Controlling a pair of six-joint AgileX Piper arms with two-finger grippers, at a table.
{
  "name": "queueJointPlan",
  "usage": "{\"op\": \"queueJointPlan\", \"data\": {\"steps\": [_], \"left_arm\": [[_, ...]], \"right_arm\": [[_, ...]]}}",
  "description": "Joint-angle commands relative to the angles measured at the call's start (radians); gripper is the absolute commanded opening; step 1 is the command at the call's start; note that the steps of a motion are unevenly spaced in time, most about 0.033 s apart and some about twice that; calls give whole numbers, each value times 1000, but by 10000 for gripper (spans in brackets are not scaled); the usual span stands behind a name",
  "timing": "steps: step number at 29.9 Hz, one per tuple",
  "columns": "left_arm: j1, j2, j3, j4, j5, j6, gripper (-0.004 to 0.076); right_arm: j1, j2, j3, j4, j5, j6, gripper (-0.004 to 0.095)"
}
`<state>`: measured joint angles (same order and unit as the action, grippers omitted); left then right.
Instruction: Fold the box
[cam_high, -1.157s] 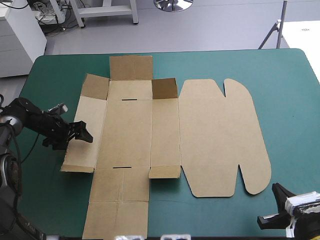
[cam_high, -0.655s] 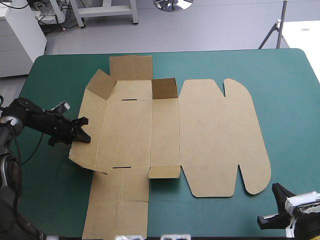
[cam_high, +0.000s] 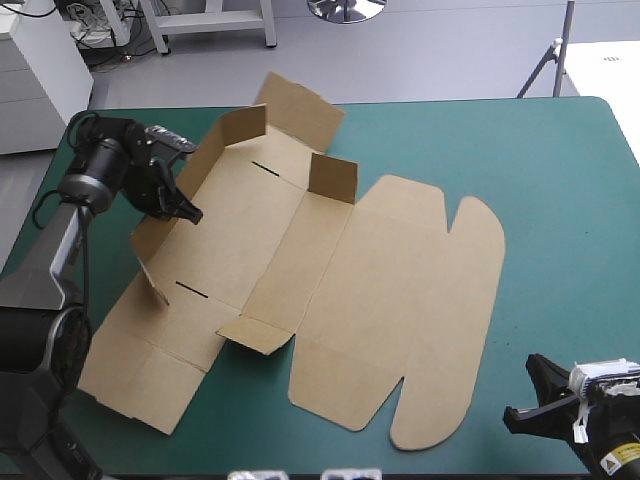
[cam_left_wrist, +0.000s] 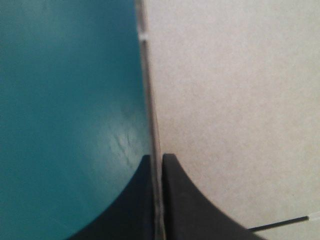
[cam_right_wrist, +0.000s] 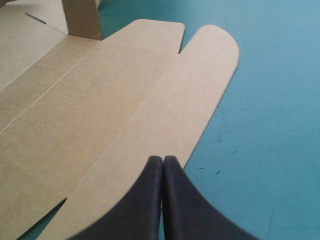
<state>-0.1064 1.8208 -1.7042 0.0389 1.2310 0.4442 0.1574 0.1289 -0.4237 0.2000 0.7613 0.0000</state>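
One wall of the box (cam_high: 330, 270) is held half raised, pinched by the left gripper (cam_left_wrist: 156, 159); the right gripper (cam_right_wrist: 162, 159) is clenched empty; full uprighting is judged needed next

The left hand (cam_high: 189, 213) has moved farther off, swinging the box (cam_high: 350, 290) askew.
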Motion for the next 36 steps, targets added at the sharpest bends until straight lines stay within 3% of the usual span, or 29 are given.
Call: {"op": "queueJointPlan", "data": {"steps": [1, 8, 19, 24, 36], "left_arm": [[-140, -17, -140, 119, 18, 88, -10], [-441, -13, -151, 523, -118, 115, -10], [-685, -43, -62, 719, -80, 56, -10], [-808, -135, 137, 947, -151, -189, -10], [-1088, -335, 634, 1523, -228, -598, -10]], "right_arm": [[0, 79, -32, 65, -108, -45, -17], [0, 181, -32, 116, -132, -78, -16], [0, 274, -33, 181, -176, -109, -15], [0, 289, -33, 191, -199, -121, -11], [0, 289, -33, 192, -209, -117, -11]]}}
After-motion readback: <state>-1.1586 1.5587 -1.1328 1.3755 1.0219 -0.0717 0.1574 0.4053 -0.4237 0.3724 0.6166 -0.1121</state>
